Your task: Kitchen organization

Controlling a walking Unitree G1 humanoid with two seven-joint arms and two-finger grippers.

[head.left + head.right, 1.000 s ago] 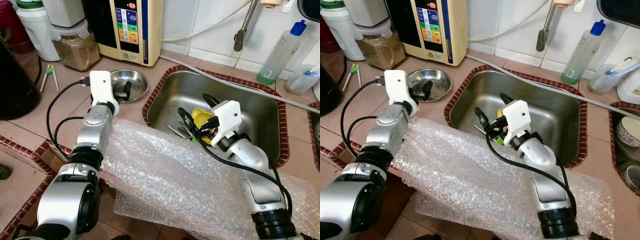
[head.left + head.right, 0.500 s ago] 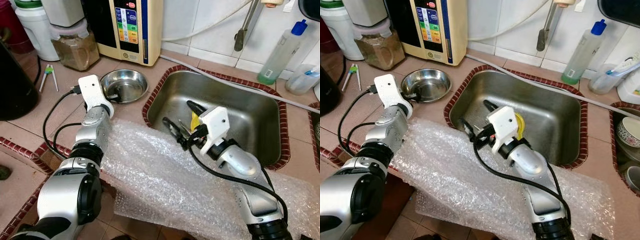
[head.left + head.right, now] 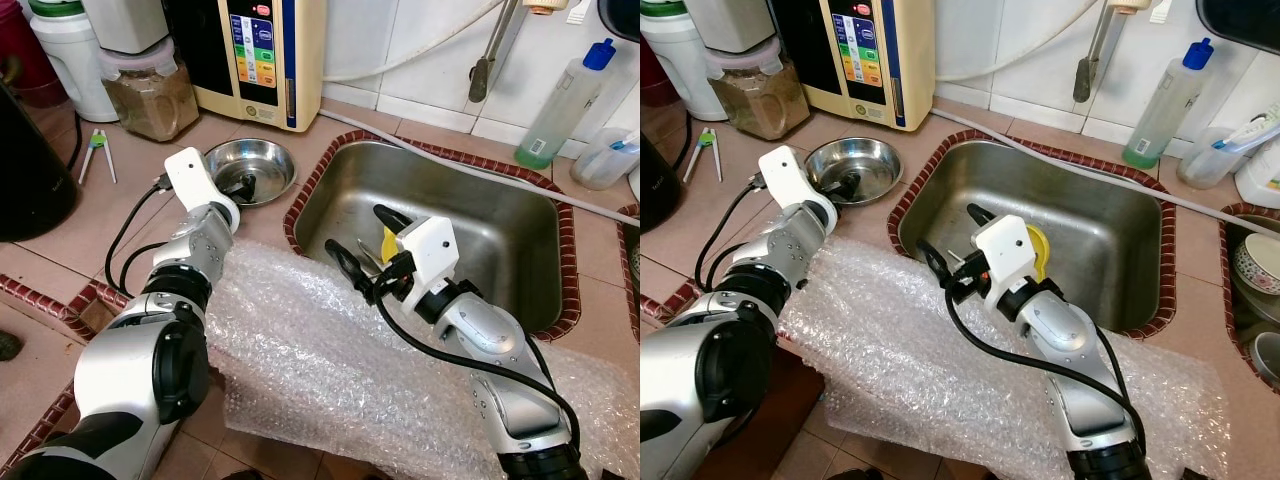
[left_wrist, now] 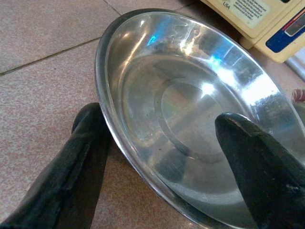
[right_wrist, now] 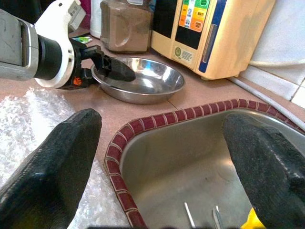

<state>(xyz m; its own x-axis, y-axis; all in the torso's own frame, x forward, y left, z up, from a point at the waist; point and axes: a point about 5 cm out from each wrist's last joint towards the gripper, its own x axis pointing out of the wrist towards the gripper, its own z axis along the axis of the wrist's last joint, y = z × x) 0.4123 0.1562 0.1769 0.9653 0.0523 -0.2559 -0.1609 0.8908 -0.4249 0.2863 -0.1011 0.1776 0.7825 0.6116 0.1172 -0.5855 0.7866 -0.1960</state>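
The left gripper point(image 4: 157, 157), fingers spread, straddles the near rim of the steel bowl point(image 3: 255, 165) on the tabletop beside the sink point(image 3: 500, 215). The right gripper point(image 3: 362, 250) hovers wide open and empty over the sink's near-left corner. Next, likely: pinch rim, lift.

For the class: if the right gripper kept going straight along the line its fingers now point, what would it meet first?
Probably the steel bowl or the cream appliance, beyond the sink's red-tiled rim, where the left gripper straddles the bowl's edge. Depth is unclear.
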